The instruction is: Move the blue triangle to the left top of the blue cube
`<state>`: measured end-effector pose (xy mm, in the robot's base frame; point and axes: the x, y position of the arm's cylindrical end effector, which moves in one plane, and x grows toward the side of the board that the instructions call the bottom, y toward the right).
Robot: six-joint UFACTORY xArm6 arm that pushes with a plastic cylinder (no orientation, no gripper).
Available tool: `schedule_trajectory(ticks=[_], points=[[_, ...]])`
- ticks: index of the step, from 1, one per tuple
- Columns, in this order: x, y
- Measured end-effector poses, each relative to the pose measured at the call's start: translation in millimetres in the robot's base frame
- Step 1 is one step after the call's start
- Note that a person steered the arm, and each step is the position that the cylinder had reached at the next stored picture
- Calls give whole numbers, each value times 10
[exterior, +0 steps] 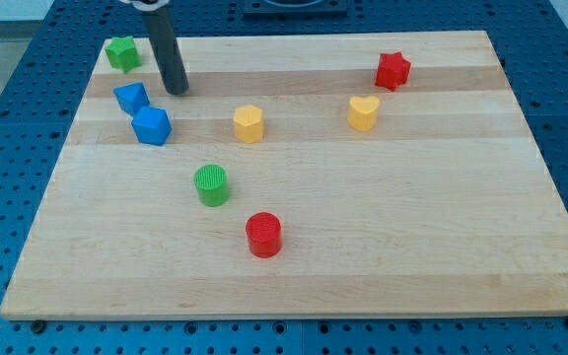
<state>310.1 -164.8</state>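
Observation:
The blue triangle (131,97) lies near the board's upper left. The blue cube (152,126) sits just below and slightly right of it, touching or nearly touching. My tip (176,91) rests on the board just right of the blue triangle and above the blue cube, a small gap from both. The dark rod rises from it toward the view's top.
A green star (121,52) sits in the top left corner. A yellow hexagon (248,123), a yellow heart (363,112) and a red star (392,70) lie to the right. A green cylinder (211,184) and a red cylinder (263,235) lie lower down. The wooden board (412,247) has blue pegboard around it.

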Motion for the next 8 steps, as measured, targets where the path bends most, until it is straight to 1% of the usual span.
schedule_trajectory(ticks=[2,3,4,5,7,8], points=[[84,-776],[316,-778],[380,-778],[325,-785],[301,-1053],[276,-797]])
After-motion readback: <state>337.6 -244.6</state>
